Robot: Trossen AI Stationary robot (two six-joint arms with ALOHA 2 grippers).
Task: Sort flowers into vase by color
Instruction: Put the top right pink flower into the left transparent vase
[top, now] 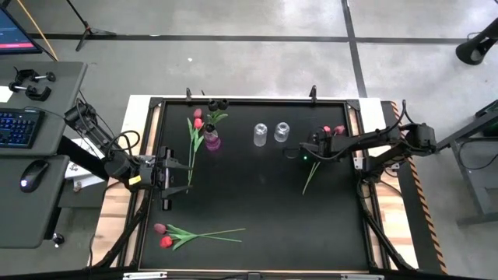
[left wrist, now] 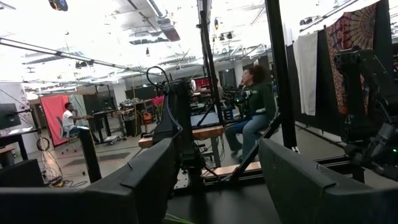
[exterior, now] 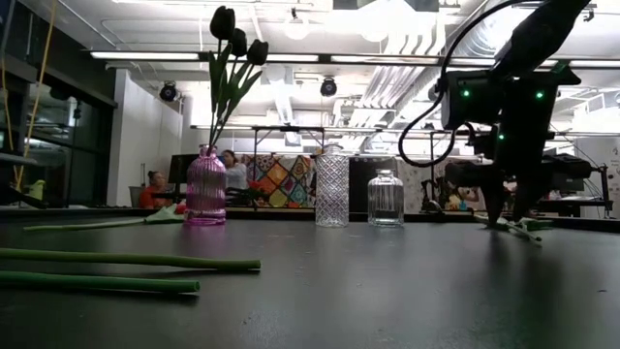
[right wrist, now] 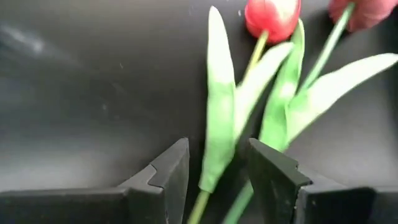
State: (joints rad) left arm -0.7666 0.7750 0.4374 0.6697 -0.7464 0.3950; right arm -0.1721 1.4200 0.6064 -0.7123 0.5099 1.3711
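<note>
My right gripper (right wrist: 217, 177) is open and points down at the table. Its fingers stand on either side of the leaves and stems of a red tulip (right wrist: 272, 17) and a pink one (right wrist: 367, 11), which lie flat right of the middle (top: 311, 177). A purple vase (top: 212, 141) holds dark maroon tulips (exterior: 235, 44) upright. Pink tulips (top: 192, 144) lie left of it. My left gripper (top: 177, 175) is open and level, just left of their stem ends. A red and a pink tulip (top: 198, 233) lie near the near edge. My right gripper comes from above with a green leaf (right wrist: 217, 143) of the red tulip in the gap and a second stem (right wrist: 239, 205) beside one finger (right wrist: 273, 171). Whether the fingers touch either, I cannot tell. Both flowers lie on the table.
Two clear glass vases (top: 260, 134) (top: 282, 132) stand beside each other between the purple vase and my right gripper. The black table has a raised frame (top: 152, 155). Bare tabletop lies in the middle and toward the near right. People sit in the room beyond.
</note>
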